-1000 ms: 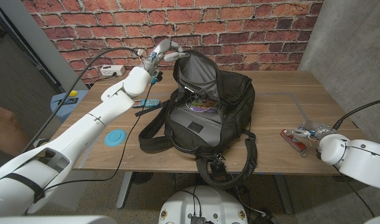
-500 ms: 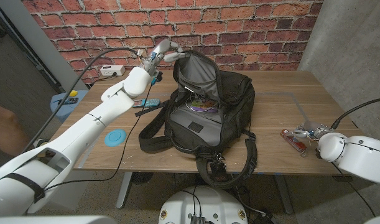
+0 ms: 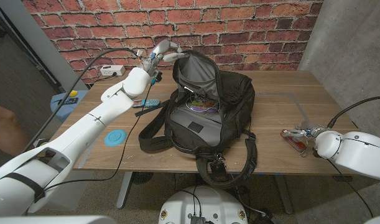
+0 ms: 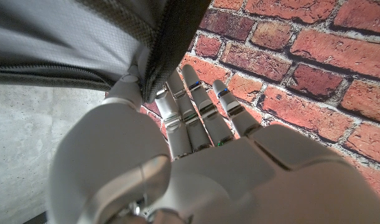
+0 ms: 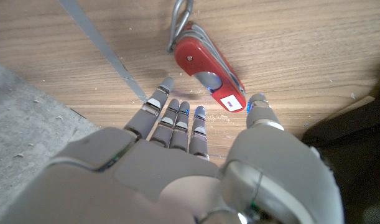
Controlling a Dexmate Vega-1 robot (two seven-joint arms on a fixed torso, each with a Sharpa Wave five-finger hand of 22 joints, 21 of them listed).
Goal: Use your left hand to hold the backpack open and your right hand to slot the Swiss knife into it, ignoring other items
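Left hand (image 3: 163, 51) grips the backpack (image 3: 208, 106) flap open; right hand (image 3: 309, 132), fingers (image 5: 177, 121) spread, hovers at the Swiss knife (image 5: 208, 71), grasp apparently next.

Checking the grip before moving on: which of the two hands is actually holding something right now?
The left hand, pinching the backpack rim up; the right hand is open beside the Swiss knife.

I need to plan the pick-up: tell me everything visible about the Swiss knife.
The Swiss knife is red with glossy, plastic-looking scales, a metal ring at one end, a small white label near the other and folded steel tools. It lies closed and flat on the wooden table, right of the backpack. The right hand is open around it, not gripping.
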